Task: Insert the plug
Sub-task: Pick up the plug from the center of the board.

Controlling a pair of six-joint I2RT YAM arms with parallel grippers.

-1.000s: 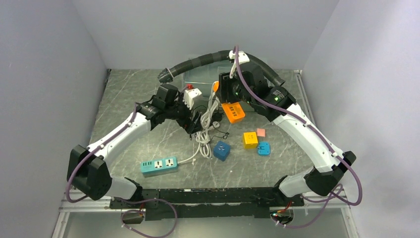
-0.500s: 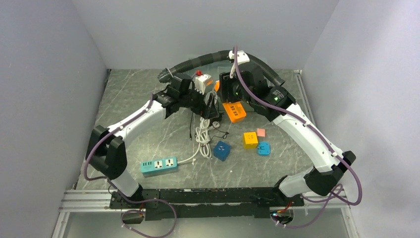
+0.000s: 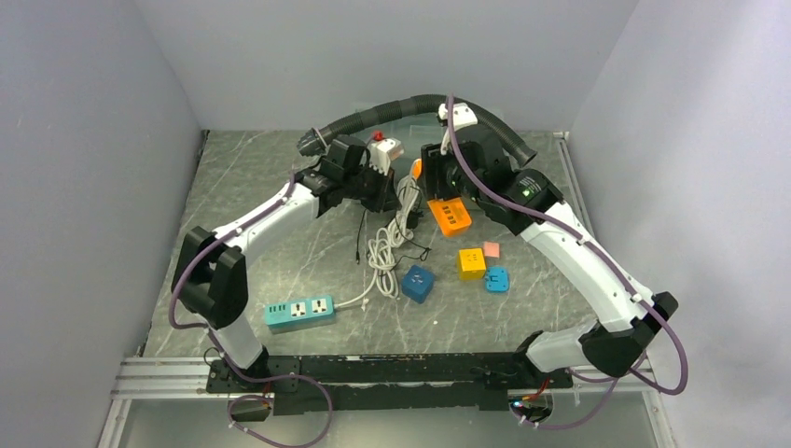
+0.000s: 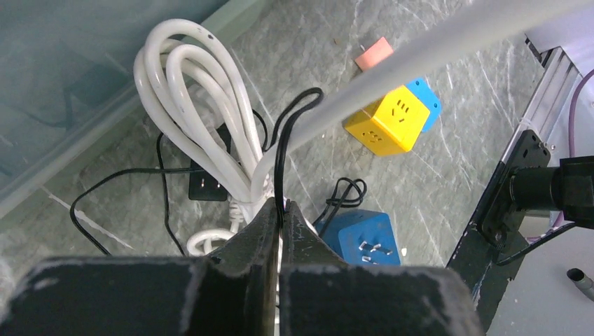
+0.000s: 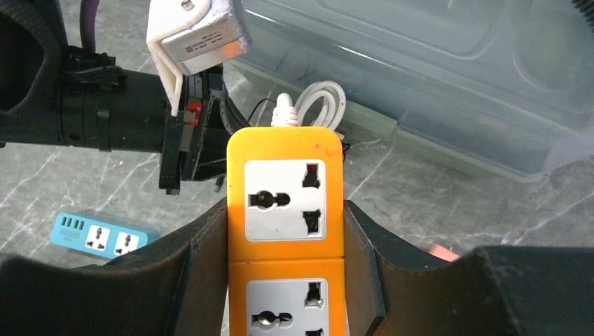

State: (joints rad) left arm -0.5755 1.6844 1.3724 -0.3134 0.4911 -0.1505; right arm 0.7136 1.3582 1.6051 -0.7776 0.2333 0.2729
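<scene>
My left gripper [image 4: 280, 208] is shut, pinching a thin black cable [image 4: 284, 161] between its tips. That cable runs down to a small black plug [image 4: 208, 185], which lies flat on the table beside a coil of white cord [image 4: 203, 105]. In the top view the left gripper [image 3: 382, 191] hovers over this coil [image 3: 387, 243] at the back centre. My right gripper [image 5: 285, 204] is shut on an orange power strip [image 5: 285, 210] and holds it off the table with its sockets facing the camera. The strip [image 3: 450, 215] hangs just right of the left gripper.
A teal power strip [image 3: 299, 311] lies near the front left. A blue cube socket [image 3: 417, 283], a yellow cube [image 3: 471, 262], a light blue adapter [image 3: 496, 279] and a pink piece [image 3: 491, 249] sit right of centre. A clear bin [image 5: 434, 70] and a black hose [image 3: 373, 117] line the back.
The left arm swung toward the back centre and its jaws went from open to shut on the black cable. The right arm shifted slightly right with the orange strip.
</scene>
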